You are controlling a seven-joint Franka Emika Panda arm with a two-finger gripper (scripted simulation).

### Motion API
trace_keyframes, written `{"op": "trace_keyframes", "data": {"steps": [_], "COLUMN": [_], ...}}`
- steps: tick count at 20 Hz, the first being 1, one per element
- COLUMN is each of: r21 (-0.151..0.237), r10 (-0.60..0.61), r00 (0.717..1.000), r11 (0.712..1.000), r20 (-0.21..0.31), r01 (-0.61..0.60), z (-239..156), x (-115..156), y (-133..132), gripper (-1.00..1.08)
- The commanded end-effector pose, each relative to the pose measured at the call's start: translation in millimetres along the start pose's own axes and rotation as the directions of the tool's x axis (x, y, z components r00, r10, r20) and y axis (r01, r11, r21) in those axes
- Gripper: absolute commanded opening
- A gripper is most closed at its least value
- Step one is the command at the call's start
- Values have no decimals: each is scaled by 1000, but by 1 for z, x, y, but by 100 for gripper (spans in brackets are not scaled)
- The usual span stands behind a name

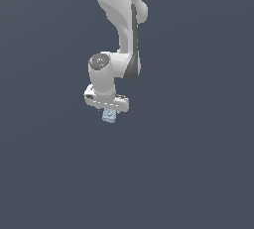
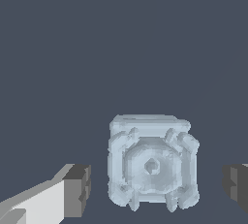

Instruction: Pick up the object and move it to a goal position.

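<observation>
wrist view: the object (image 2: pixel 152 165), a pale light-blue blocky lump, lies nearest the camera, its upper face showing a raised ring with a small central hub and bumpy lugs at the corners; it sits between the two dark finger pads (image 2: pixel 77 190), one on each side, with a visible gap of dark surface between each pad and the lump; neither pad touches it; the gripper (image 2: pixel 157 186) stands wide, holding nothing (only one white finger body shows in full, the other pad being cut by the frame edge); the floor (image 2: pixel 121 39) around it is a plain dark slate grey.

exterior view: the white arm (image 1: pixel 121 25) descends from the top of the frame, bends at a grey-capped joint and ends in a broad white gripper (image 1: pixel 108 111) body pointing downward; the object (image 1: pixel 109 116) appears just below that body as a small light-blue block, much narrower than the gripper; the fingers themselves are too small to make out here, and whether the lump rests on the floor (image 1: pixel 198 173) cannot be told from this view; it lies a little to the exterior view's left of centre, roughly at mid height.
</observation>
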State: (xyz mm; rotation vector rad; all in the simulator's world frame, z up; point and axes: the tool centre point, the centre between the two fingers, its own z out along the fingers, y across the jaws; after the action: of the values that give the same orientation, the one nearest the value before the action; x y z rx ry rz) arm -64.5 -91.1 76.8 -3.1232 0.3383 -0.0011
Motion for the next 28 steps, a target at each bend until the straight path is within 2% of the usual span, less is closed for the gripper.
{"op": "trace_keyframes", "data": {"steps": [1, 10, 11, 22, 28], "r21": [0, 0, 0, 0, 0], "r10": [0, 1, 1, 1, 1], "r00": [1000, 1000, 1000, 1000, 1000], "r11": [1000, 1000, 1000, 1000, 1000], "r20": [1, 1, 1, 0, 0], "r01": [0, -1, -1, -1, -1], "z": [12, 36, 36, 35, 21], "x": [-1, -1, -1, -1, 2], "y": [0, 1, 1, 0, -10], "gripper": [100, 100, -100, -100, -100]}}
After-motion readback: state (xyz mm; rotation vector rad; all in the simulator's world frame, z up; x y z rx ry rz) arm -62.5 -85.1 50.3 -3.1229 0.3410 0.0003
